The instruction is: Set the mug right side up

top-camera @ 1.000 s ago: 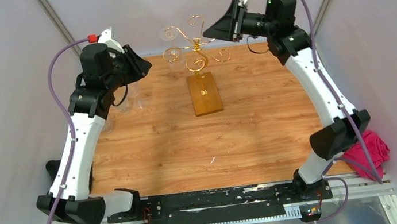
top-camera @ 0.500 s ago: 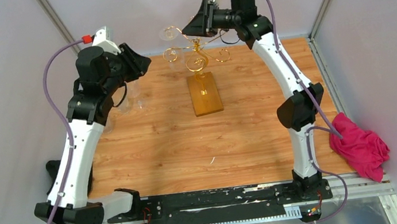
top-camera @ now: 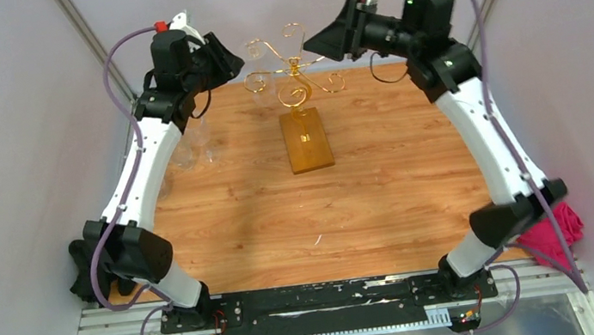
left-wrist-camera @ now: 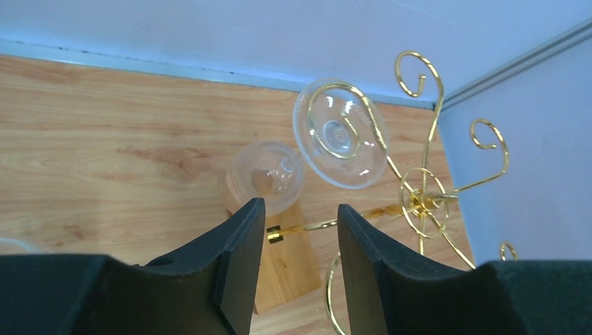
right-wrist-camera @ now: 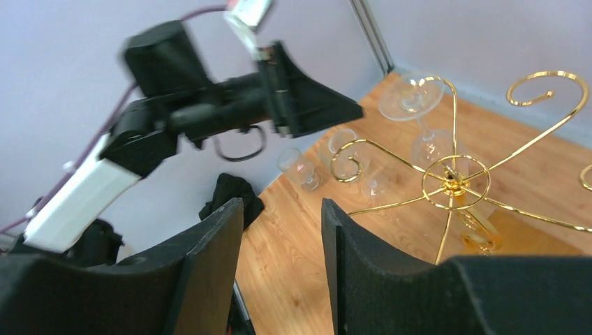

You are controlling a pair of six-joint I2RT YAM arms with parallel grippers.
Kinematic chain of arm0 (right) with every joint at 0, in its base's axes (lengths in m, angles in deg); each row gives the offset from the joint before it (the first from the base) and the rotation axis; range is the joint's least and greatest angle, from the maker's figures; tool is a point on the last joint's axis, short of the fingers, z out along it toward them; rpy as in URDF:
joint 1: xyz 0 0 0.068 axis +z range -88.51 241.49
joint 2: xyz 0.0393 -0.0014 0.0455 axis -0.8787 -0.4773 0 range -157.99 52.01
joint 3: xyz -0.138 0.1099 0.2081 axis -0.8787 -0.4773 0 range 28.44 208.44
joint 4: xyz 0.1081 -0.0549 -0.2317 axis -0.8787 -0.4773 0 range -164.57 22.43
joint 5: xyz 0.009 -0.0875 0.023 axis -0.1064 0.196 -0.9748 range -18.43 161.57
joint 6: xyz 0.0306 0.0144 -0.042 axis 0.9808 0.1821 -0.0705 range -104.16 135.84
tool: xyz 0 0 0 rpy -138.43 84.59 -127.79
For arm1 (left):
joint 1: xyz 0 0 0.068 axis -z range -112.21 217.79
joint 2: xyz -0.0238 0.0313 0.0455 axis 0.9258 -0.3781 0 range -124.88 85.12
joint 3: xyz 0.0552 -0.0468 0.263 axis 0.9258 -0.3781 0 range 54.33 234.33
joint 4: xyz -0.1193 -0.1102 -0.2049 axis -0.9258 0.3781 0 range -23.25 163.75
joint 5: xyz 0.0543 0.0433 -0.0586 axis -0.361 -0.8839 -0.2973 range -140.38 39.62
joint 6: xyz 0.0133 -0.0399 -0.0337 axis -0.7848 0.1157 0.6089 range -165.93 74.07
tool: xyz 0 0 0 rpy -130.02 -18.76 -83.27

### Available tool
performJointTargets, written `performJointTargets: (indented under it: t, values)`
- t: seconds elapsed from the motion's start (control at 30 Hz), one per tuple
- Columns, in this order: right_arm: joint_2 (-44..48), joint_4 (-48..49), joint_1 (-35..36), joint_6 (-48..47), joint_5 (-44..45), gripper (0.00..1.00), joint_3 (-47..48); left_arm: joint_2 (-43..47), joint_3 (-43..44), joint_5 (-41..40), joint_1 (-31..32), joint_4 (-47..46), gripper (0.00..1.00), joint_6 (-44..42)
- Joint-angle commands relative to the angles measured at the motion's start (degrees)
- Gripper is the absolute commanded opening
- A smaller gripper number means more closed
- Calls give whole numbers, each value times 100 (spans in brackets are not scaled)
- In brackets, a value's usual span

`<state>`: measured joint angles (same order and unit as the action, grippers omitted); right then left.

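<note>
No mug shows in any view. A gold wire rack [top-camera: 292, 73] on a wooden base [top-camera: 305, 139] stands at the back centre. A clear wine glass [top-camera: 255, 50] hangs upside down from it; it also shows in the left wrist view [left-wrist-camera: 340, 132] and the right wrist view [right-wrist-camera: 412, 94]. My left gripper [top-camera: 238, 60] is open and empty, raised just left of the rack, beside the hanging glass [left-wrist-camera: 297, 230]. My right gripper [top-camera: 310, 46] is open and empty, raised just right of the rack's top [right-wrist-camera: 283, 230].
Several clear glasses [top-camera: 195, 142] stand on the table at the back left, under my left arm; the right wrist view shows them too [right-wrist-camera: 300, 167]. A pink cloth [top-camera: 557, 224] lies off the table's right edge. A black cloth [right-wrist-camera: 230, 195] lies off its left edge.
My left arm has stretched back, bringing its gripper close to the rack's left side. My right gripper swung in over the rack, then back out to the right.
</note>
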<state>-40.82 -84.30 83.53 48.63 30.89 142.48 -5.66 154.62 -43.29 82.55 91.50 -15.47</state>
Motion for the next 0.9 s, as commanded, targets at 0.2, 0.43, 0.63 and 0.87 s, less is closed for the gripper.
performJointTargets:
  t: [0.2,0.43,0.63,0.87]
  values:
    - [1514,20,-186,-612,500,52,-911,-579,357,360,26,-635,49,330]
    - [1777,-7,-200,-638,468,52,-1207,-512,300,383,32,-768,48,295]
    - [1802,4,-200,-612,436,52,-1241,-637,332,417,26,-907,48,342]
    - [1904,3,-211,-660,545,52,-1352,-921,457,563,26,-1049,48,494]
